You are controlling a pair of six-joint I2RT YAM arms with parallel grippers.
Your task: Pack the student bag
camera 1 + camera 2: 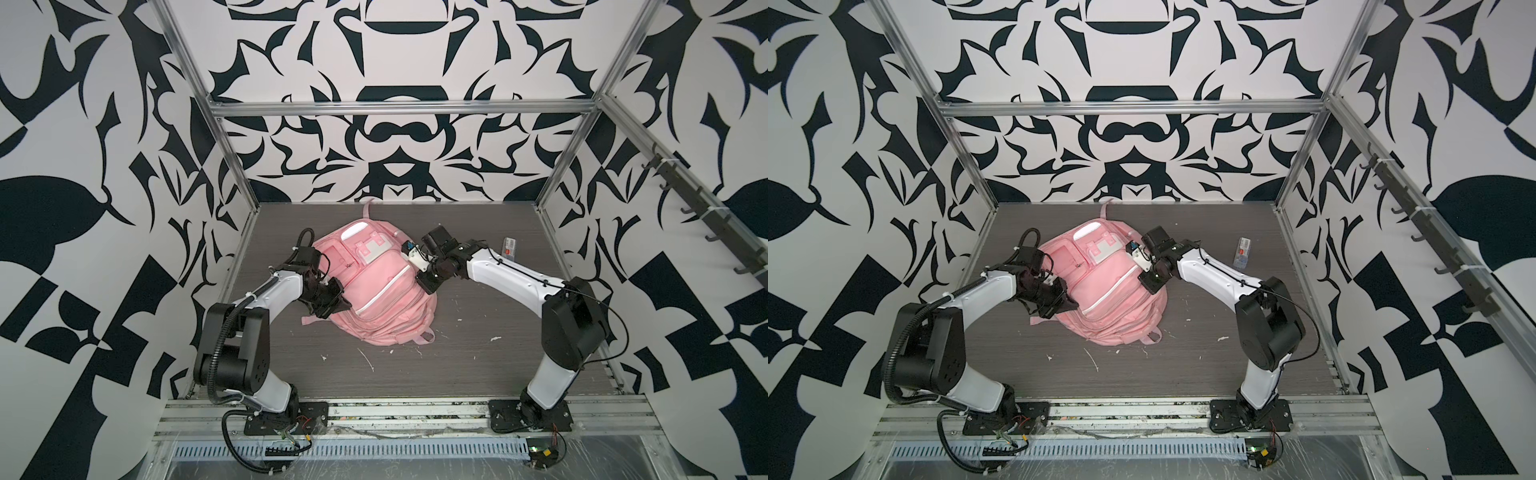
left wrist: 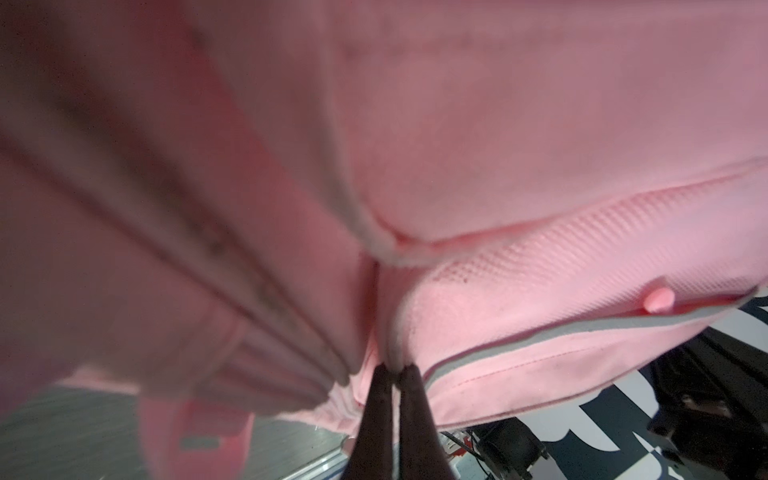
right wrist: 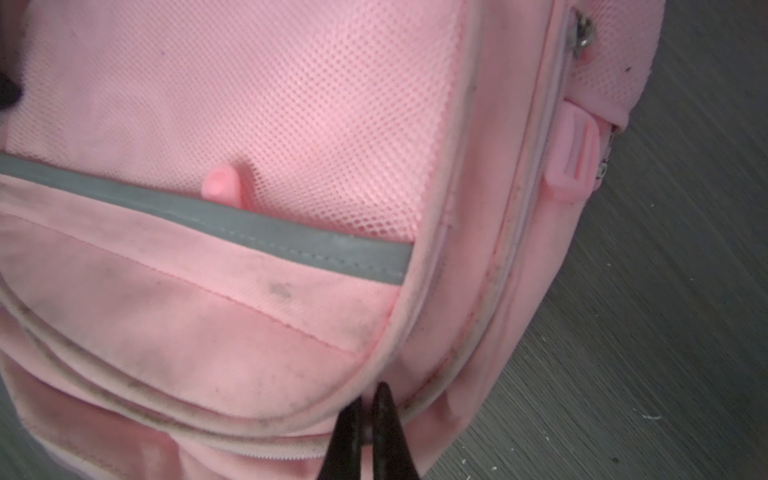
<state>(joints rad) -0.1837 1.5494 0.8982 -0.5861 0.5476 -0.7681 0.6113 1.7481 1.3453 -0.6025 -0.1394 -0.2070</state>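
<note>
The student bag [image 1: 376, 291] [image 1: 1106, 297] lay front-up in the middle of the dark grey table [image 1: 478, 357] [image 1: 1204, 365], somewhat toward the back wall, with its top loop pointing at that wall and its lower end toward the arm bases. In both top views the two grippers stood at opposite flanks of it, with the bag's body between them.

The left gripper [image 1: 345, 305] [image 1: 1072, 305] pressed in at the bag's left edge, low on its side and just above a loose pink strap lying on the table. From the left wrist, its jaws were clenched together, tips [image 2: 397, 372] meeting on a fold of pink fabric where a pale piped seam ran down to them; the bag [image 2: 519, 145] filled nearly all of that view, close and blurred.

The right gripper [image 1: 424, 286] [image 1: 1150, 282] sat on the bag's right edge, farther up than the left. From the right wrist, its jaws were also drawn tight, tips [image 3: 370, 397] pinched on the piped rim of the bag [image 3: 249, 104] just beside the main zip track. A grey reflective strip [image 3: 208, 226] crossed the front panel ahead of them, under a pink mesh pocket, and a pink zip pull [image 3: 575, 166] hung at the side.

A small clear packet with a red label [image 1: 509, 248] [image 1: 1244, 251] lay on the table behind the right arm — well apart from the bag.
</note>
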